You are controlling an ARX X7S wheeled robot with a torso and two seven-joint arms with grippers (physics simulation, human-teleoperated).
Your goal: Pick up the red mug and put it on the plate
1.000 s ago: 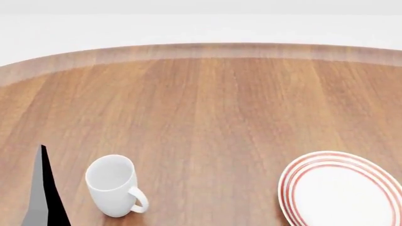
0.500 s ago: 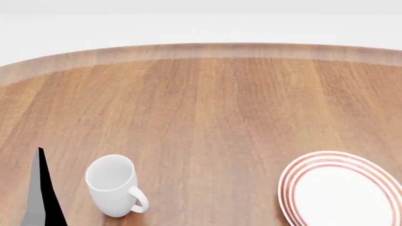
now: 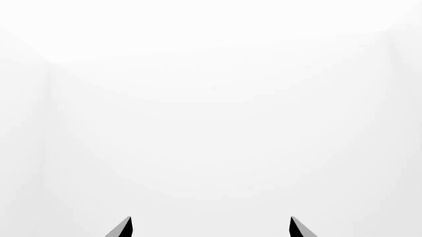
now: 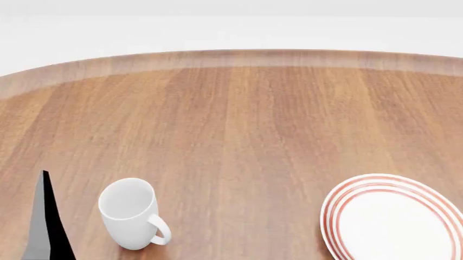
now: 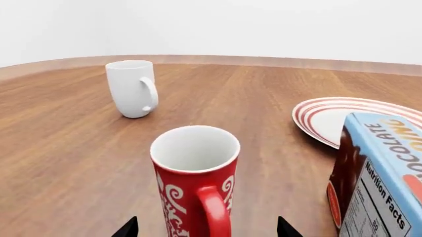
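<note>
The red mug (image 5: 195, 187), with white ornamental pattern and white inside, stands upright on the wooden table in the right wrist view, handle toward the camera. My right gripper (image 5: 208, 232) is open, its two dark fingertips either side of the mug's lower body, apart from it. The plate (image 4: 394, 218), white with red rings, lies at the head view's lower right and shows in the right wrist view (image 5: 343, 116). The red mug is out of the head view. My left gripper (image 3: 211, 228) is open and empty, facing a white wall; one finger (image 4: 45, 227) shows at the head view's lower left.
A plain white mug (image 4: 132, 214) stands upright beside the left finger and also shows in the right wrist view (image 5: 132, 88). A blue chocolate box (image 5: 379, 177) stands close beside the red mug, between it and the plate. The round table's far edge (image 4: 231, 57) curves across the back.
The left finger has sunk slightly lower in the head view. The white mug and plate have not moved.
</note>
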